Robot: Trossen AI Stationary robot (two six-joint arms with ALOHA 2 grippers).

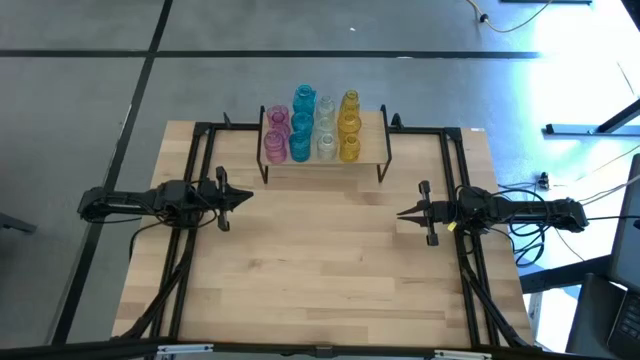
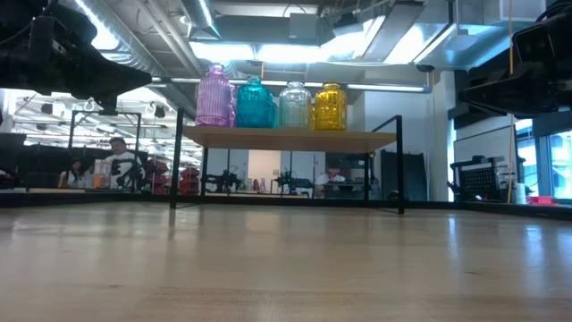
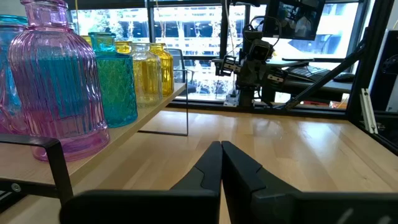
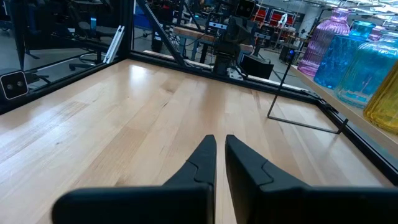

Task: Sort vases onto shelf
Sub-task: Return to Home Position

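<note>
A small raised shelf (image 1: 372, 152) with a light-wood top board on thin black metal legs stands at the middle of the far edge of the light wooden tabletop (image 1: 320, 270). All the small translucent ribbed glass vases (image 1: 312, 125) stand upright on its board, packed in four rows by colour that run from the board's near edge to its far edge: pink vases (image 1: 276, 133) at the left end, then teal-blue vases (image 1: 302, 122), clear vases (image 1: 326, 128), and amber-yellow vases (image 1: 349, 126) nearest the right end. The rows stand just beside one another, and the right end of the board is bare. In the low view one vase of each colour shows at the front, the others hidden behind.

The left gripper (image 1: 247, 196) hangs over the tabletop near its left edge, its dark fingers (image 3: 208, 168) pressed together and holding nothing. The right gripper (image 1: 401, 213) hangs near the right edge, its fingers (image 4: 202, 158) all but touching, also empty. Both point toward the table's middle, well apart from each other and from the shelf.

Beyond the far edge, in the low view, a person (image 2: 117, 163) sits in the room.
</note>
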